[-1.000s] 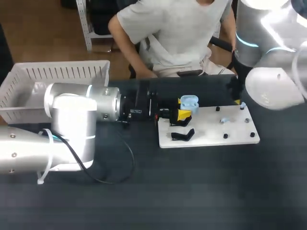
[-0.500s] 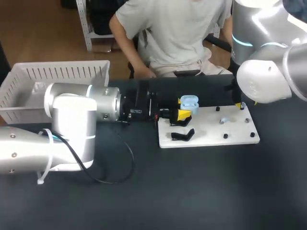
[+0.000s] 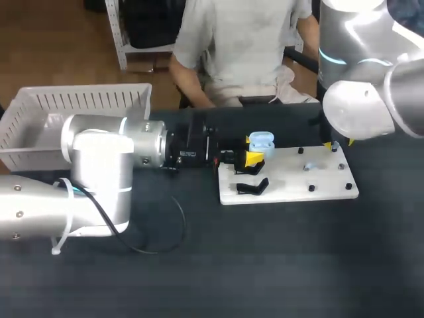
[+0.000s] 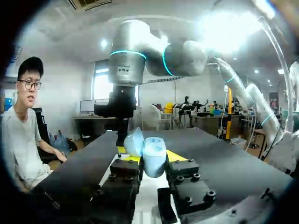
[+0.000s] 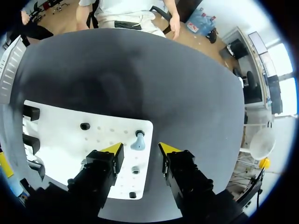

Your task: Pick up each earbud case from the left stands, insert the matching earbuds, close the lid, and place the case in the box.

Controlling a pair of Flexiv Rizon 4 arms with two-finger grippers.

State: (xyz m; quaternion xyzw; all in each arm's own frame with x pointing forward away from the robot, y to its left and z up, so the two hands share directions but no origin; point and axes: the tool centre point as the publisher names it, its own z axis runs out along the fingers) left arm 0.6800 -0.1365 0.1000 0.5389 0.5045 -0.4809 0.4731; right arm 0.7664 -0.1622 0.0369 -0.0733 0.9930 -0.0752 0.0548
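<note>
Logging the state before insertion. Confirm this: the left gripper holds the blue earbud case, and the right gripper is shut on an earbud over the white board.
Wrong on one point: the right gripper is open, not shut on an earbud. The right wrist view shows the earbud standing on the white board just ahead of its fingers, untouched. The left gripper does hold the blue earbud case.

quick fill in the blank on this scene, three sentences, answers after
1. The left end effector is shut on a light ___ earbud case.
2. Its lid stands ___.
3. The right end effector hangs open above an earbud lying on the ___ board.

Missing words: blue; open; white.
</note>
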